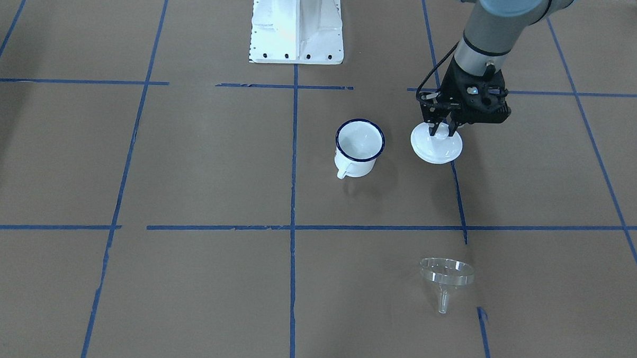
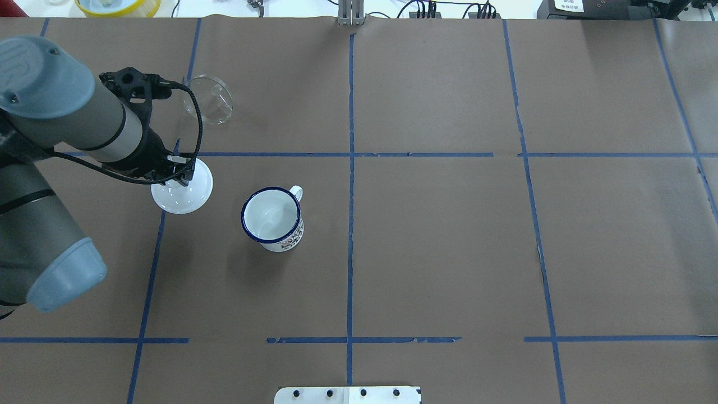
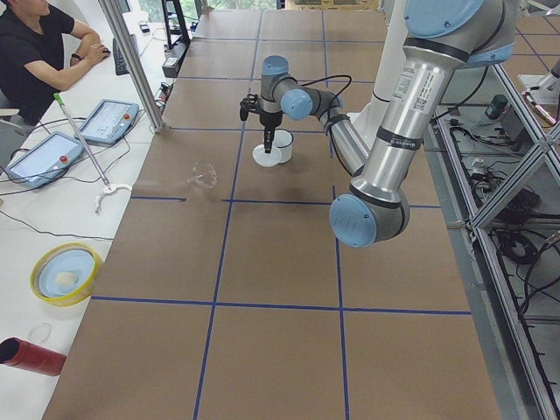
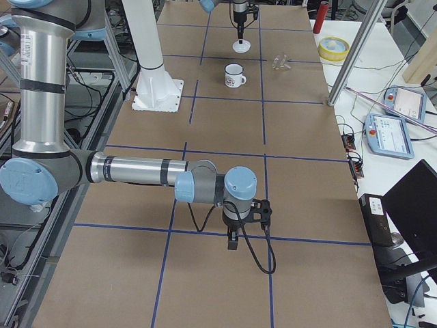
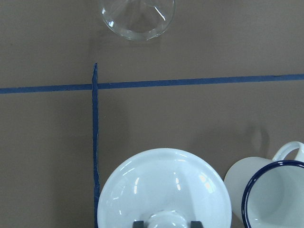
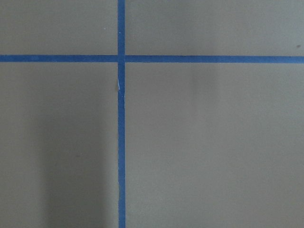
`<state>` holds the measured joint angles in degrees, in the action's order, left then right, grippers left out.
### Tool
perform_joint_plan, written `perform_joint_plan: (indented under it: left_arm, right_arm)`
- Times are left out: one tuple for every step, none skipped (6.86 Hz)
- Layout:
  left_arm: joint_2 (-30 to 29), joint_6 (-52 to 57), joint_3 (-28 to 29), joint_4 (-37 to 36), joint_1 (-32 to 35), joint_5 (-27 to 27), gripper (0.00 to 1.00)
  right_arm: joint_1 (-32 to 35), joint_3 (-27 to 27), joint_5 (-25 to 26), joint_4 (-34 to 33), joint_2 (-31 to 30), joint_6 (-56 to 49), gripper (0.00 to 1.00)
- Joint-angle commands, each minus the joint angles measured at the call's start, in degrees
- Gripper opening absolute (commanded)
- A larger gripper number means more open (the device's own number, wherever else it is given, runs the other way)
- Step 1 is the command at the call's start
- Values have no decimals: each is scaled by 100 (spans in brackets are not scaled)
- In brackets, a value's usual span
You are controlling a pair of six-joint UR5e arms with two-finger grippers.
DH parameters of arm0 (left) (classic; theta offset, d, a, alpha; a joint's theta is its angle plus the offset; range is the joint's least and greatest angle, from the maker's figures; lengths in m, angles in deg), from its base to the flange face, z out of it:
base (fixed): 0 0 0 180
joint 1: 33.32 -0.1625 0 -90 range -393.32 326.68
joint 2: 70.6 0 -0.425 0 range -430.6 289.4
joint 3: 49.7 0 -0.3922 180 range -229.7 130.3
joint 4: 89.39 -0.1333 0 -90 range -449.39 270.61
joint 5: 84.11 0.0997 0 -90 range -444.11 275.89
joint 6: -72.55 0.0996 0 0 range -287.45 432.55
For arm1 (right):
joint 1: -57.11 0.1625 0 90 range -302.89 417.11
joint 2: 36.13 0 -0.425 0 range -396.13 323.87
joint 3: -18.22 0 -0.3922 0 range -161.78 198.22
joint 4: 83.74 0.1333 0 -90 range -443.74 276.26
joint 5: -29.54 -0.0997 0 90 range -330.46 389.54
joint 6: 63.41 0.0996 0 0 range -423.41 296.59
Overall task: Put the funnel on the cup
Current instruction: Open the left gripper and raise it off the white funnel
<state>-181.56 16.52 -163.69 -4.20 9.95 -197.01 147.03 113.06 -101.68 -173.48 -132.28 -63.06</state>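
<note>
The white knobbed lid (image 1: 436,143), just beside the enamel mug (image 1: 359,147), is pinched at its knob by the left gripper (image 1: 440,131); it should be set flat and let go cleanly. The clear funnel (image 1: 446,275) lies well apart from the mug, untouched. The left arm reaches steeply downward. The right gripper (image 4: 233,242) is open.

Overhead and front views face oppositely, sharing cup (image 1: 359,148), wrist views close
</note>
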Motion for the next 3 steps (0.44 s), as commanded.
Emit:
perform_joint_plan:
  left_arm:
    - [83, -49, 805, 935, -152, 84, 0]
    - [213, -57, 1034, 1225, -152, 93, 0]
    - [345, -58, 1236, 1655, -178, 93, 0]
  right_arm:
    - [0, 0, 0, 0, 0, 0, 100]
    - [0, 0, 0, 0, 0, 0, 100]
    - [0, 0, 0, 0, 0, 0, 100]
